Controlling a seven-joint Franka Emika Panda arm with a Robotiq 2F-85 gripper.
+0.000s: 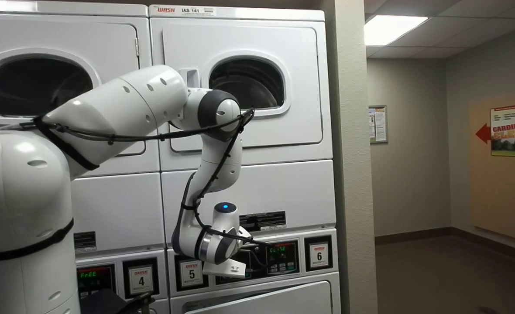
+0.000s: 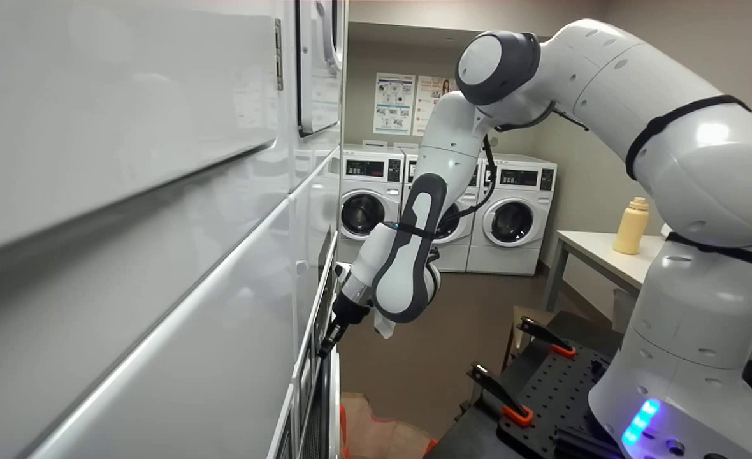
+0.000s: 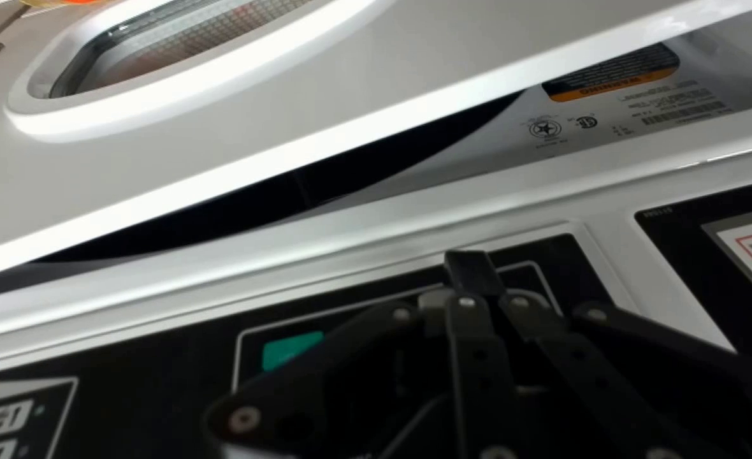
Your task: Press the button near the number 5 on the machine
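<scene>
The machine is the tall white stacked dryer (image 1: 279,187), with a dark control strip (image 1: 259,272) at mid-height and a green-lit display (image 1: 279,250). The white tag 5 (image 1: 191,274) is left of the strip and tag 6 (image 1: 319,255) is right of it. My gripper (image 3: 475,271) is shut and empty, its fingertips together over a white-outlined area of the panel. A green button (image 3: 292,349) shows left of the fingers in the wrist view. In an exterior view the gripper (image 2: 328,344) points down at the strip, very close; contact cannot be told. Whatever lies under the fingertips is hidden.
The lower dryer door (image 3: 223,172) stands ajar just beside the control strip. Tag 4 (image 1: 142,281) and another display (image 1: 95,277) are on the neighbouring dryer. A cart with clamps (image 2: 516,414) bears the arm base. Washers (image 2: 510,217) and a table (image 2: 605,255) stand behind.
</scene>
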